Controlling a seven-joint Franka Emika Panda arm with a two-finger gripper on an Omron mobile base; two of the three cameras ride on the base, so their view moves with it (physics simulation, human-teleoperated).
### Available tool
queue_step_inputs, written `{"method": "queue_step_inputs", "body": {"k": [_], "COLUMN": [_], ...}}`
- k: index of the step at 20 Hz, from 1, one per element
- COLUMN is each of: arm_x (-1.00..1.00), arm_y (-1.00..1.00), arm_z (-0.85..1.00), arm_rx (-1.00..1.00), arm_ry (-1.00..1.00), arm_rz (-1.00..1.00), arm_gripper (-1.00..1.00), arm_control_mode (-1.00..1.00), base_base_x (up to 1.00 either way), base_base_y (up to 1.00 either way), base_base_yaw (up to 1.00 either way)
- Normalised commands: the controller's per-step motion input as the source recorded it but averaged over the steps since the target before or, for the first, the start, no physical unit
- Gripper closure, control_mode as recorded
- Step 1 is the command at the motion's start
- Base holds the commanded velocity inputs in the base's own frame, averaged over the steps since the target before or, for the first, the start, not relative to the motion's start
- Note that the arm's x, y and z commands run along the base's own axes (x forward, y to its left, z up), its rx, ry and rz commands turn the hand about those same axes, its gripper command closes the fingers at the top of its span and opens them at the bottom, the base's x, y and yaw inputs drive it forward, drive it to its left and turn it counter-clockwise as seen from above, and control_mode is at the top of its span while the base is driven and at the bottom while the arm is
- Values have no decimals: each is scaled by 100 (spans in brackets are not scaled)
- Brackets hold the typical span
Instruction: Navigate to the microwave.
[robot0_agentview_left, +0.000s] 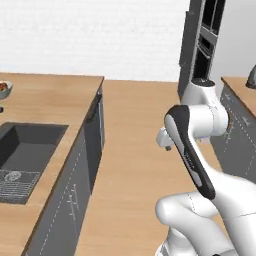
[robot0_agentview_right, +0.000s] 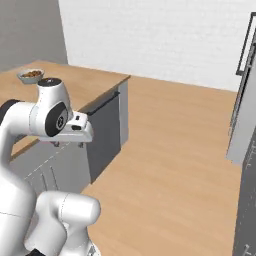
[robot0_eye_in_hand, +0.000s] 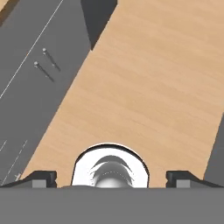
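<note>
A tall dark cabinet column (robot0_agentview_left: 192, 50) stands at the far end of the wooden floor, right of centre in the left base view. It holds dark built-in appliance fronts (robot0_agentview_left: 204, 50), seen edge-on. I cannot tell which of them is the microwave. My gripper (robot0_eye_in_hand: 112, 179) hangs folded close to the arm and points down at the floor (robot0_eye_in_hand: 148, 78). Its fingertips (robot0_eye_in_hand: 41, 178) stand wide apart, open, with nothing between them. The same gripper (robot0_agentview_left: 167, 146) shows in front of the arm's elbow, and it (robot0_agentview_right: 69, 144) sits beside the island's corner.
A wood-topped island (robot0_agentview_left: 50, 100) with a dark sink (robot0_agentview_left: 25, 150) and a bowl (robot0_agentview_right: 31, 75) lies to the left. A second counter (robot0_agentview_left: 240, 87) runs along the right. A tall grey unit with a bar handle (robot0_agentview_right: 244, 47) stands at right. Open floor (robot0_agentview_left: 135, 130) runs between them.
</note>
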Motion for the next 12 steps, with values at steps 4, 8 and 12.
{"method": "queue_step_inputs", "body": {"k": [4, 8, 12], "arm_x": [0, 0, 0], "arm_y": [0, 0, 0], "arm_z": [0, 0, 0], "arm_rx": [0, 0, 0], "arm_ry": [0, 0, 0], "arm_rz": [0, 0, 0], "arm_gripper": [-100, -100, -100], "arm_control_mode": [100, 100, 100], "base_base_x": [18, 10, 17], "base_base_y": [-27, -20, -8], "base_base_yaw": [-73, -72, -72]}}
